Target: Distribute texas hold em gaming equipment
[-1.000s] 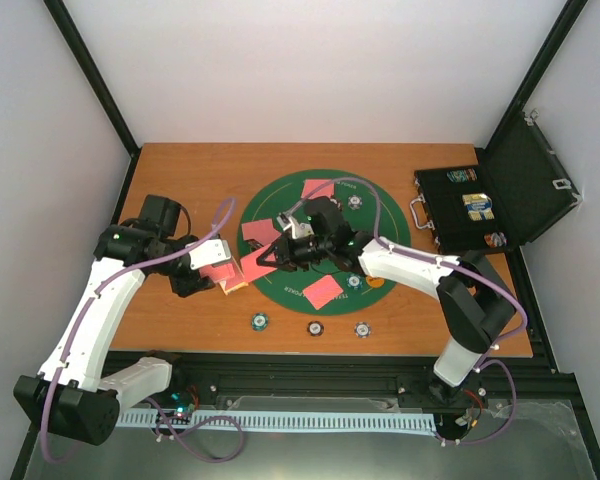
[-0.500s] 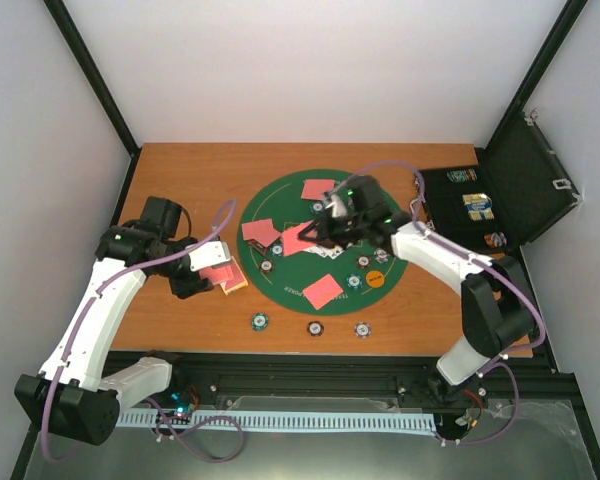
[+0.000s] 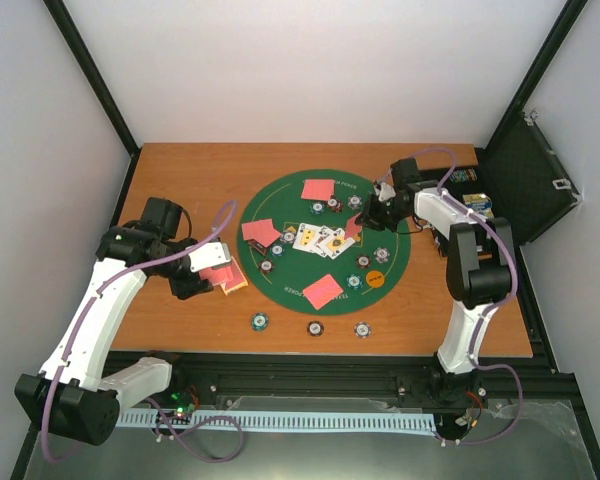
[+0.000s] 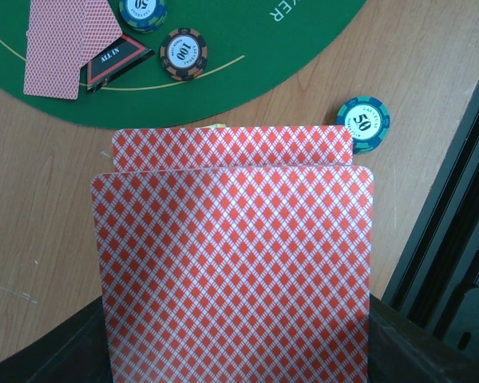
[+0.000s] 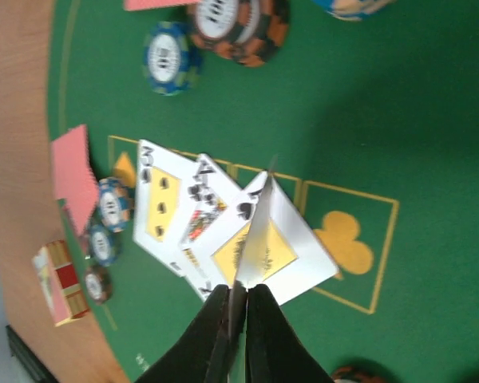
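Top view. Shows little of the left fingers (image 3: 210, 272) themselves, clamped on a pink-red-backed stack of playing cards (image 3: 226, 277) held over the brown wooden desk (image 3: 180, 170), just off the left rim of the big round green felt mat (image 3: 280, 205). Shows the left arm folded sharply at the elbow, forearm aimed right toward the mat. Finds the right arm stretched far forward, wrist turned back left over the mat's right side, with the right fingers (image 3: 364, 221) pinched on a single pink-red-backed card (image 3: 354, 230) just beside a fan of face-up cards (image 3: 315, 238) at the mat's middle. Also takes in a row of three round striped poker chips (image 3: 314, 327) on bare desk near the front edge, an orange round marker button (image 3: 376, 279) on the mat, and an open black hinged case (image 3: 525, 175) at far right, its tray partly covered by the right arm.

Left wrist. Cuts off the stack's near end. Puts its long axis straight away from the camera, toward the mat, with a lower card poking out past the top one at the far end. Gives only dark corners of the fingers beneath the cards. Beyond the far right corner, a teal "50" chip (image 4: 363, 122); on the mat, a black triangular "ALL IN" marker (image 4: 116, 64) touching face-down cards (image 4: 64, 40).

Right wrist. Catches the fingers nearly together, nipping the single card edge-on — a thin sliver pointing up the frame, face unreadable. Blurs the face-up fan below it.
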